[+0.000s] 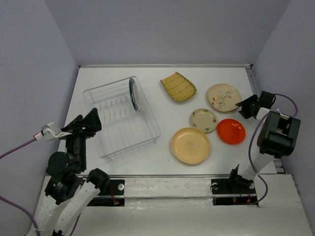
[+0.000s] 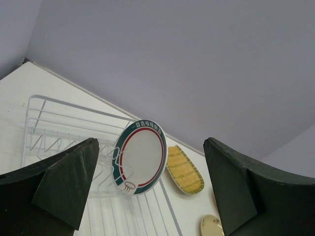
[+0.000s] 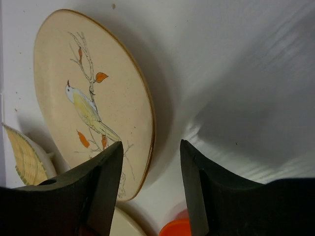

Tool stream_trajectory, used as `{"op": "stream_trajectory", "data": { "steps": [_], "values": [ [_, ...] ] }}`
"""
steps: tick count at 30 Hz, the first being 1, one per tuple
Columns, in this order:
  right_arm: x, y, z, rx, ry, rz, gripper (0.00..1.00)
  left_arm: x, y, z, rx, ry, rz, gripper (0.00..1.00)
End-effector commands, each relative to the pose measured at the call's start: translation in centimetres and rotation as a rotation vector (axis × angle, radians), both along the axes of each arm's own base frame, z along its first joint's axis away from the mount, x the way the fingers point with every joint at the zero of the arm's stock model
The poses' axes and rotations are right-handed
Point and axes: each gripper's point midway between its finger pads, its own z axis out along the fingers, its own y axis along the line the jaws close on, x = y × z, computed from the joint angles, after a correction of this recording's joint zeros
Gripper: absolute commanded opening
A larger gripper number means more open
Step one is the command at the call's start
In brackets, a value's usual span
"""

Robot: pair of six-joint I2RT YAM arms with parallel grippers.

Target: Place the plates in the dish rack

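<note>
Right wrist view: my right gripper [image 3: 150, 145] hangs parted, gripping nothing, at the right rim of the bird plate [image 3: 88, 98]; my left gripper [image 1: 92, 119] gapes empty by the dish rack [image 1: 120, 129], one green-rimmed plate [image 1: 133, 94] upright inside

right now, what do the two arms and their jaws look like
Both have black joints and white links. The left arm has a white wrist block and a purple cable; the right arm has a boxy black housing and its own purple cable. The jaws are matte black wedges.
</note>
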Motion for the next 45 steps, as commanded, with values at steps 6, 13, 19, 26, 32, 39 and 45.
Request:
{"op": "stream_trajectory", "data": {
  "steps": [6, 13, 19, 26, 32, 39, 45],
  "values": [
    [4.5, 2.1, -2.2, 0.164, -0.073, 0.162, 0.52, 0.0, 0.1, 1.0, -0.007, -0.041, 0.007, 0.99],
    [5.1, 3.2, -4.2, 0.297, -0.093, 0.142, 0.07, 0.2, 0.0, 0.9, 0.003, -0.032, 0.008, 0.99],
    [6.3, 1.4, 4.1, 0.152, -0.287, 0.094, 0.07, 0.3, -0.1, 0.8, 0.008, -0.028, 0.009, 0.99],
    [3.7, 3.7, 24.2, -0.275, -0.553, 0.07, 0.07, 0.3, -0.4, 0.9, 0.016, -0.034, -0.008, 0.99],
    [-0.4, 12.9, 34.3, -0.476, -0.655, 0.163, 0.07, 0.2, 0.0, 1.0, 0.011, -0.039, 0.011, 0.99],
    [-3.3, 26.3, 41.1, -0.464, -0.777, 0.332, 0.07, -0.5, 2.6, 1.1, -0.082, -0.05, 0.123, 0.99],
    [-4.6, 39.2, 43.1, -0.437, -0.808, 0.446, 0.07, -0.8, 4.2, 0.7, -0.118, -0.039, 0.204, 0.99]
  ]
}}
